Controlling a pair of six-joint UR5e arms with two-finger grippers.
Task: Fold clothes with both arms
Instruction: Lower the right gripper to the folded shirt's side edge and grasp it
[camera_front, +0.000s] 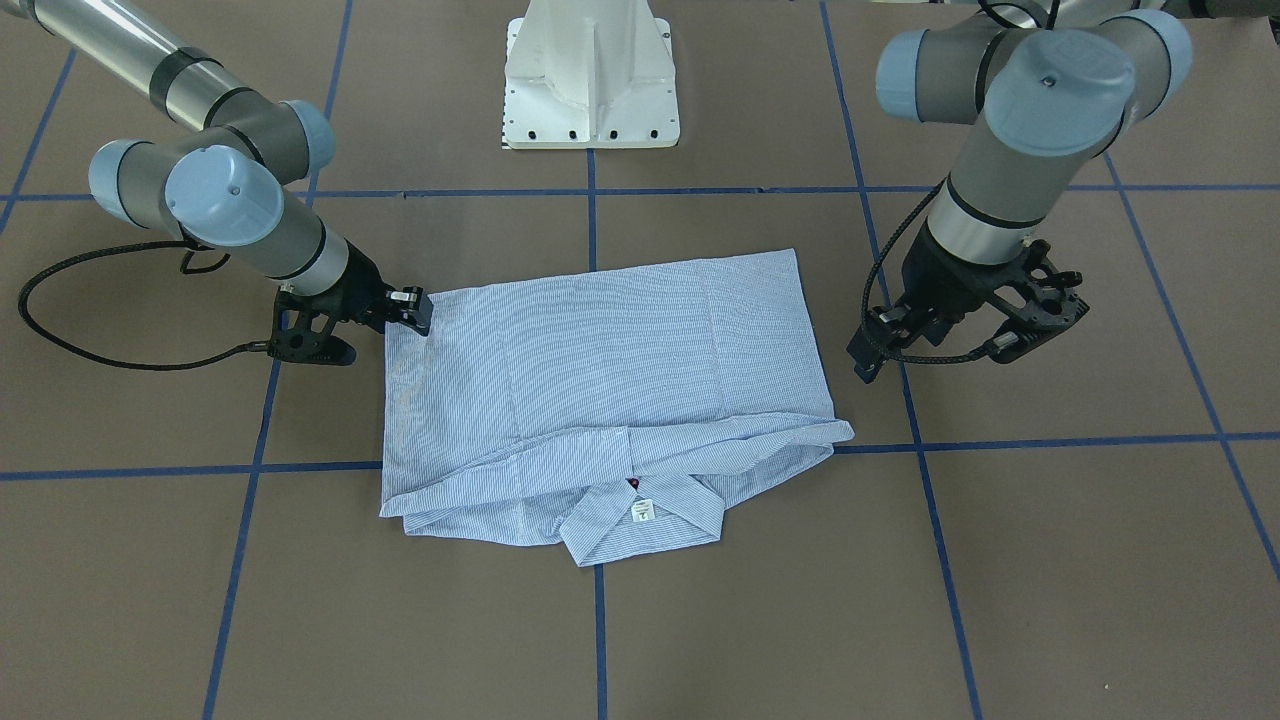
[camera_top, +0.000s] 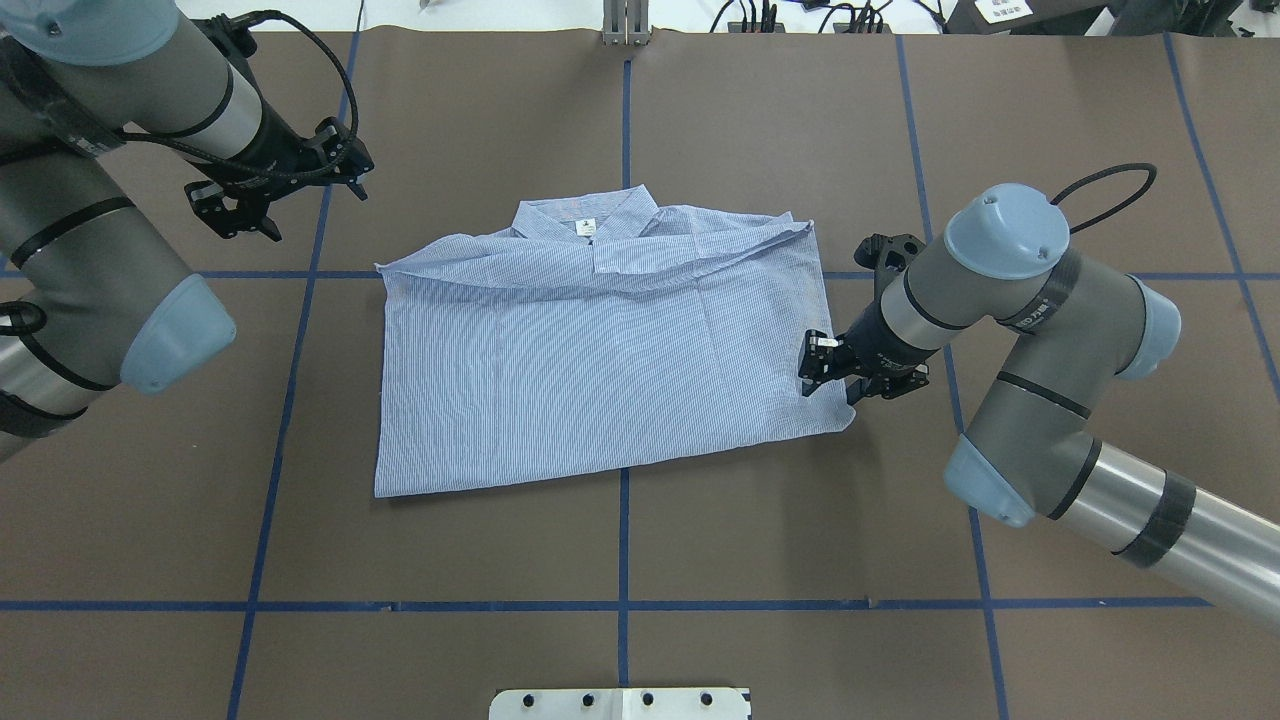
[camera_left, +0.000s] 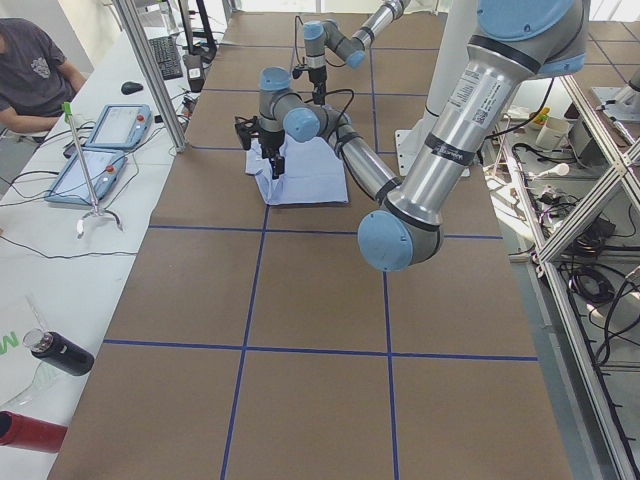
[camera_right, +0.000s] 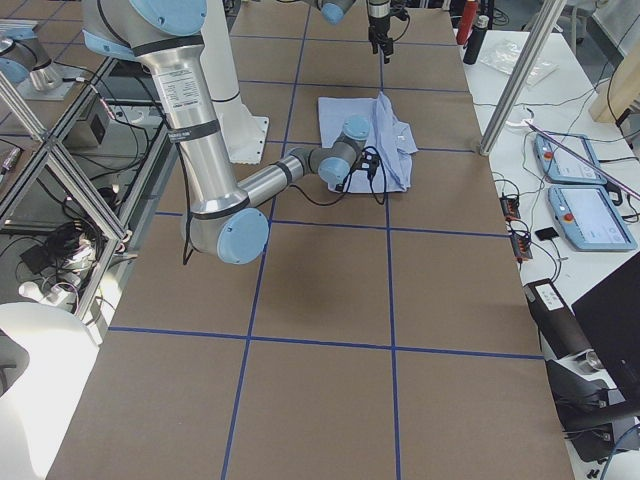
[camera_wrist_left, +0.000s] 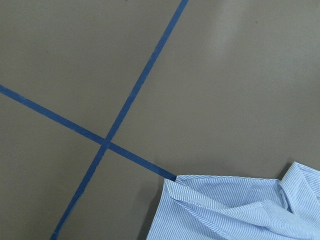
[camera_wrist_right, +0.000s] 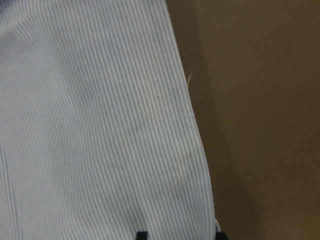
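- The striped shirt lies flat in the middle of the bench. It is already folded to a rough rectangle, with the collar on the side away from the robot.
- The right gripper is down at the shirt's right edge, near the hem corner. In the right wrist view two dark fingertips sit slightly apart with the cloth edge between them, so the fingers look partly open and not yet pinched.
- The left gripper hangs above bare bench beyond the shirt's far-left corner, well apart from the cloth. Its fingers look spread and hold nothing.
- The step appears to be taking hold of the edge to pull it outward and straighten the shirt.
  - The right fingers should close on every layer at that edge, not just the top one.
  - The left arm should stay clear on its own side.
  - The right arm should then pull level, so the rectangle does not skew.
- Some things are hidden or unclear:
  - The sleeves are tucked out of sight.
  - No chest pocket shows.
  - How many layers lie under the right fingertips cannot be told.
  - Both side views show the grippers too small to judge.
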